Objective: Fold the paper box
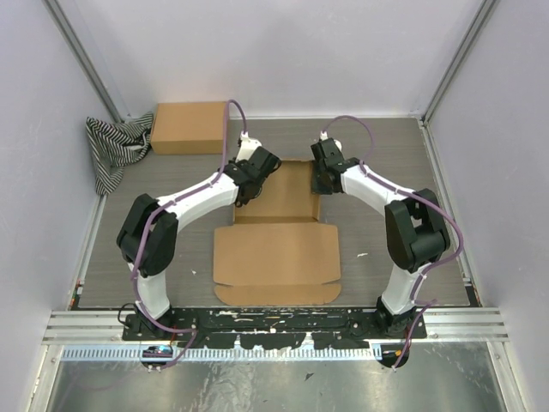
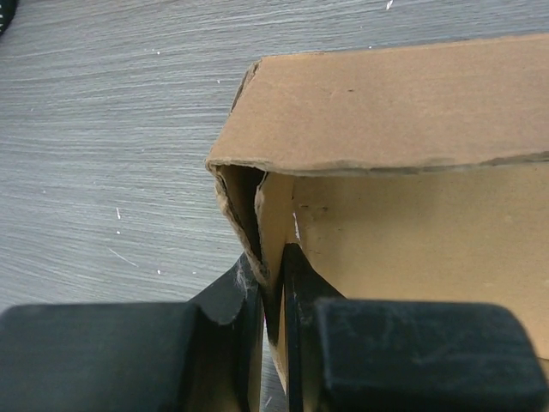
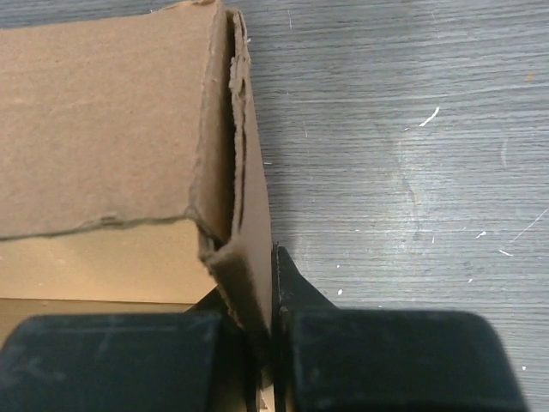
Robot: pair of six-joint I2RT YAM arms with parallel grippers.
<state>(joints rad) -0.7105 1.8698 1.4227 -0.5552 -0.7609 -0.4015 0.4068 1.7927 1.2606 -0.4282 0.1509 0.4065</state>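
Paper box (image 1: 276, 253): mid-table (image 1: 386, 163), between the two arms, long axis running near to far, flat lid panel toward the arm bases, raised tray end pointing at the far wall. Far left corner: striped cloth (image 1: 111, 148) in a bunch, just beside a closed cardboard box (image 1: 189, 127). Left gripper (image 2: 273, 275): clamped on the tray's left side wall near its far corner, one finger (image 2: 232, 300) outside, the other inside. Right gripper (image 3: 273, 266): pinching the right side wall the same way, close to the folded-up far wall
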